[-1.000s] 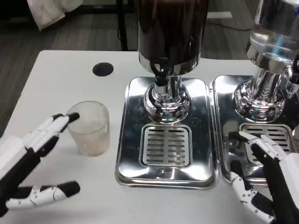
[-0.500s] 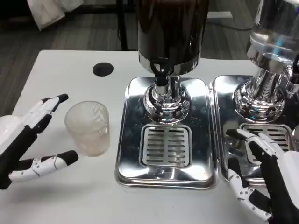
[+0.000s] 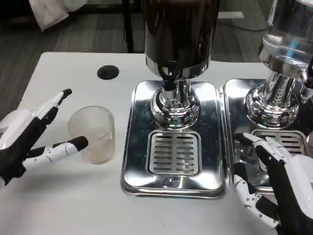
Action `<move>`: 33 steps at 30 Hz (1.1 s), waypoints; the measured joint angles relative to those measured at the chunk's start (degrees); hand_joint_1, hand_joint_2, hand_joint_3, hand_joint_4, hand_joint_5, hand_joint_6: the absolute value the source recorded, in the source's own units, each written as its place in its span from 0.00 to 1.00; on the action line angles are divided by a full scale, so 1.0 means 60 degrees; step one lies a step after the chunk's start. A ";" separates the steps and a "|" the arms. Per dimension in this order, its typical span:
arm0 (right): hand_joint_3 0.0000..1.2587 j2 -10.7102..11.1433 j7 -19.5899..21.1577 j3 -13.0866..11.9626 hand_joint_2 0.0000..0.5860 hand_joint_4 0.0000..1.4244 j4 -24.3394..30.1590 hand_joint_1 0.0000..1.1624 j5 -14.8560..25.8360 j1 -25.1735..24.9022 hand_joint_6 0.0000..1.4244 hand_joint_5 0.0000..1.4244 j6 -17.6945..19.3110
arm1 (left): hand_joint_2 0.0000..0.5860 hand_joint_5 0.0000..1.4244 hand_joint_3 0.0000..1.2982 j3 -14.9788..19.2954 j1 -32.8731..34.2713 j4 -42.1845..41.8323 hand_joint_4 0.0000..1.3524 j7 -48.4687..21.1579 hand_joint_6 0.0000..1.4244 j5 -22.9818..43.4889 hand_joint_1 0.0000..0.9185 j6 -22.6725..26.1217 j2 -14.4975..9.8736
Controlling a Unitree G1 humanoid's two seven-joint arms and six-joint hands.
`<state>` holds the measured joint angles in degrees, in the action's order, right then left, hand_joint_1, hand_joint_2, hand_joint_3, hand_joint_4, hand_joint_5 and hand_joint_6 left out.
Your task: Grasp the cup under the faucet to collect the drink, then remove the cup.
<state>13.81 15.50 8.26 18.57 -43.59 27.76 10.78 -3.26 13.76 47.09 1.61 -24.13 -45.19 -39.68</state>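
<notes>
Flanking the empty cup (image 3: 92, 134) with fingers apart, the left robot hand (image 3: 29, 137) risks toppling it by closing unevenly.

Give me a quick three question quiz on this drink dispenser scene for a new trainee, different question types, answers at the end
1. True or false: the cup stands on the drip tray under the dark dispenser's faucet.
2. Which hand is nearest the cup? A) left hand B) right hand
3. Fill in: the cup stands upright on the white ____.

Key: 1 false, it stands left of the tray. 2 A, fingers spread beside the cup, not gripping it. 3 table.
</notes>
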 measured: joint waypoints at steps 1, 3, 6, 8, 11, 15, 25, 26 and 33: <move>0.22 0.0000 0.0000 0.0003 0.83 0.19 0.0000 0.42 -0.0002 -0.0002 0.20 0.13 -0.0010 | 0.06 0.06 0.00 -0.0026 0.0111 0.0153 0.00 -0.0054 0.11 0.0070 0.00 0.0032 0.0061; 0.22 0.0000 0.0000 0.0009 0.83 0.19 0.0001 0.42 -0.0003 0.0002 0.20 0.13 -0.0014 | 0.06 0.07 0.00 -0.0065 0.0259 0.0370 0.00 -0.0098 0.12 0.0162 0.00 0.0096 0.0143; 0.23 -0.0002 0.0001 0.0026 0.83 0.19 0.0001 0.42 -0.0007 0.0005 0.20 0.13 -0.0014 | 0.06 0.07 0.00 -0.0150 0.0457 0.0590 0.00 -0.0137 0.12 0.0170 0.00 0.0189 0.0238; 0.23 -0.0003 0.0001 0.0047 0.83 0.19 0.0001 0.42 -0.0010 0.0014 0.20 0.13 -0.0014 | 0.06 0.07 0.00 -0.0303 0.0539 0.0735 0.00 -0.0186 0.12 0.0170 0.00 0.0224 0.0264; 0.23 0.0000 0.0003 0.0050 0.83 0.20 0.0011 0.42 -0.0022 0.0072 0.20 0.13 -0.0014 | 0.05 0.08 0.00 -0.0518 0.0722 0.0976 0.00 -0.0193 0.13 0.0133 0.05 0.0356 0.0303; 0.23 -0.0003 0.0004 0.0057 0.83 0.20 0.0060 0.42 -0.0028 0.0155 0.20 0.13 -0.0014 | 0.04 0.08 0.00 -0.0778 0.0865 0.1139 0.00 -0.0187 0.13 -0.0039 0.09 0.0461 0.0303; 0.23 0.0013 -0.0049 -0.0007 0.83 0.20 0.0386 0.42 0.0001 0.0301 0.20 0.13 -0.0017 | 0.05 0.08 0.00 -0.1187 0.1503 0.1881 0.00 -0.0207 0.13 -0.0221 0.11 0.0828 0.0329; 0.23 0.0013 -0.0057 -0.0020 0.83 0.20 0.0394 0.42 0.0001 0.0302 0.20 0.13 -0.0017 | 0.05 0.08 0.00 -0.1191 0.1580 0.1947 0.00 -0.0205 0.13 -0.0220 0.11 0.0847 0.0328; 0.24 0.0005 -0.0082 -0.0014 0.83 0.20 0.0403 0.42 -0.0006 0.0323 0.20 0.13 -0.0017 | 0.05 0.08 0.00 -0.1537 0.1872 0.2314 0.00 -0.0173 0.13 -0.0244 0.11 0.0860 0.0333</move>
<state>13.84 15.01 8.18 20.99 -43.63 29.70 10.68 -12.49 24.99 60.97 0.57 -25.60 -40.04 -37.68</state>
